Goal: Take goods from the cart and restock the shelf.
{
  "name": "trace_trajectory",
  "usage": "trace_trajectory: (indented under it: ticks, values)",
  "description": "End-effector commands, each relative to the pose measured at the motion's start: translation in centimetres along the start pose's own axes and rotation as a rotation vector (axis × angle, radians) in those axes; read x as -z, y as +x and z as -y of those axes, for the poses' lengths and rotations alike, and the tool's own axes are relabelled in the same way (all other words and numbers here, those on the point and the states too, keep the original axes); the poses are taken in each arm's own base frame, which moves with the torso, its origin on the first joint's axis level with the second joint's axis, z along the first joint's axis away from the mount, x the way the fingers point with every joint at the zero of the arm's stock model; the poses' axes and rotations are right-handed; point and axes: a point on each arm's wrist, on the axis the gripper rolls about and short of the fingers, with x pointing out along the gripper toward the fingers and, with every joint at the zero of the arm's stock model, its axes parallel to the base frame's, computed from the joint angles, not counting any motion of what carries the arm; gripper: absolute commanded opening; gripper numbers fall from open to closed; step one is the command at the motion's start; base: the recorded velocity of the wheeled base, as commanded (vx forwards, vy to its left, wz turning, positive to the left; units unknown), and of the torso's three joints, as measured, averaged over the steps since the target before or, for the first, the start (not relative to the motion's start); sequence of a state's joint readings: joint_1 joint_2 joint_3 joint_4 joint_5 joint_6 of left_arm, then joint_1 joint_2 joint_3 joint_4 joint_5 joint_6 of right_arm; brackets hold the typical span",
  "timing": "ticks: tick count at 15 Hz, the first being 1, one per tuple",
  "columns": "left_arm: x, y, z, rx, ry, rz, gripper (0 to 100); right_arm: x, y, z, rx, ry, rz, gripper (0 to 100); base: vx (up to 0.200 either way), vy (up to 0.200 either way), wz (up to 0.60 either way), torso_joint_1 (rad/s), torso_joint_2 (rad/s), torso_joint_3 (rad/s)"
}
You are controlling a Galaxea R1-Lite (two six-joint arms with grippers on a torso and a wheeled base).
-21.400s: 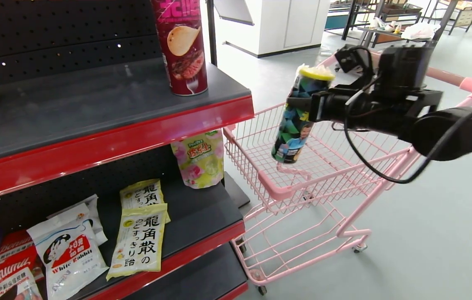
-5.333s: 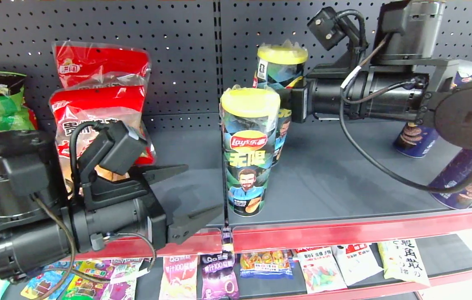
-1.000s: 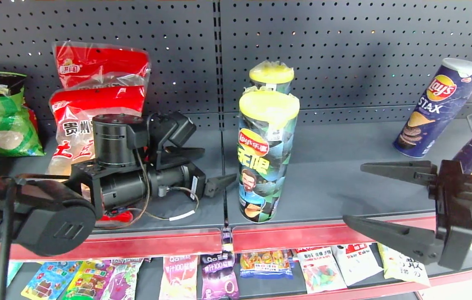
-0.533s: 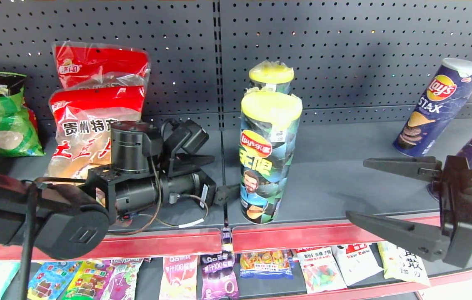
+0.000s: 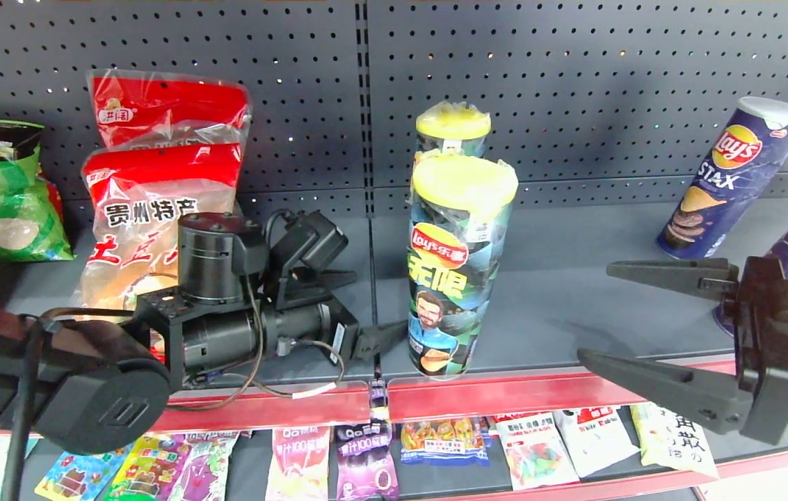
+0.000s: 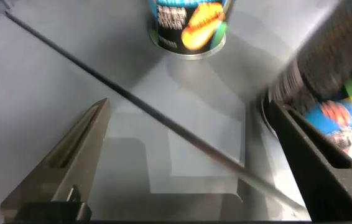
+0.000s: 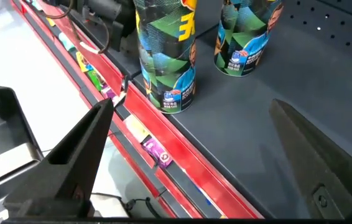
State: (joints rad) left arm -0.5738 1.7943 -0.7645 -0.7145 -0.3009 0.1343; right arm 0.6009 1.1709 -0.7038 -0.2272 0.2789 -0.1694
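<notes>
Front can (image 5: 460,268) stands at front edge of shelf (image 5: 574,306), rear can (image 5: 453,129) directly behind it. My left gripper (image 5: 373,306) lies just left of front can, my right gripper (image 5: 595,313) well right of it. I find bags (image 5: 150,195) behind left gripper.

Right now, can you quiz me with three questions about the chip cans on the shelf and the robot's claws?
1. True or false: the robot's right black gripper is shut on a can.
2. What is closest to the left black gripper? A the front yellow-lidded chip can, B a pink cart, C a glass bottle.
3. On the grey metal shelf, is the dark blue, white-lidded chip can upright or tilted?
Key: 1 false, it is open and empty. 2 A. 3 upright.
</notes>
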Motion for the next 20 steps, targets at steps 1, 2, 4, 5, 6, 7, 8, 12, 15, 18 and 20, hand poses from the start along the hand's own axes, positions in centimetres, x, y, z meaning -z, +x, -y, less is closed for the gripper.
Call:
trace_trajectory:
  ticks: [1,2,4,5,6,7,8,12,15,18,20]
  values:
    - [0.0,-1.0,0.2,-0.002,-0.001,0.002,100,0.4,0.1,0.0,-0.002,0.005,-0.016,100,0.0,0.0,0.0,0.0,0.0,0.0]
    - [0.1,-1.4,0.4,-0.002,-0.001,-0.001,100,0.8,0.2,0.0,-0.001,0.01,-0.029,100,0.0,0.0,0.0,0.0,0.0,0.0]
    - [0.4,-1.9,0.6,-0.001,-0.003,-0.007,100,1.5,0.7,0.1,-0.004,0.021,-0.063,100,0.0,0.0,0.0,0.0,0.0,0.0]
    - [0.4,-1.9,0.6,-0.002,-0.005,-0.007,100,1.7,1.3,0.3,-0.004,0.027,-0.083,100,0.0,0.0,0.0,0.0,0.0,0.0]
    - [0.4,-1.8,0.5,-0.004,-0.005,-0.007,100,1.7,2.0,0.5,-0.007,0.031,-0.096,100,0.0,0.0,0.0,0.0,0.0,0.0]
    - [0.3,-1.6,0.3,-0.013,-0.006,-0.006,100,1.4,2.6,0.7,-0.01,0.031,-0.097,100,0.0,0.0,0.0,0.0,0.0,0.0]
    - [0.2,-1.5,0.1,-0.021,-0.006,-0.004,100,1.3,3.3,0.9,-0.012,0.034,-0.108,100,0.0,0.0,0.0,0.0,0.0,0.0]
    - [0.1,-0.7,-0.3,-0.026,-0.004,0.002,100,1.9,5.4,1.2,-0.029,0.046,-0.159,100,0.0,0.0,0.0,0.0,0.0,0.0]
    - [-0.8,0.0,-0.5,-0.021,0.002,0.029,100,2.4,6.3,1.3,-0.039,0.054,-0.189,100,0.0,0.0,0.0,0.0,0.0,0.0]
    - [-0.9,0.3,-0.5,-0.013,0.002,0.031,100,3.0,7.3,1.2,-0.05,0.059,-0.218,100,0.0,0.0,0.0,0.0,0.0,0.0]
    - [-0.9,0.2,-0.4,-0.01,0.001,0.031,100,3.1,8.0,1.4,-0.053,0.062,-0.228,100,0.0,0.0,0.0,0.0,0.0,0.0]
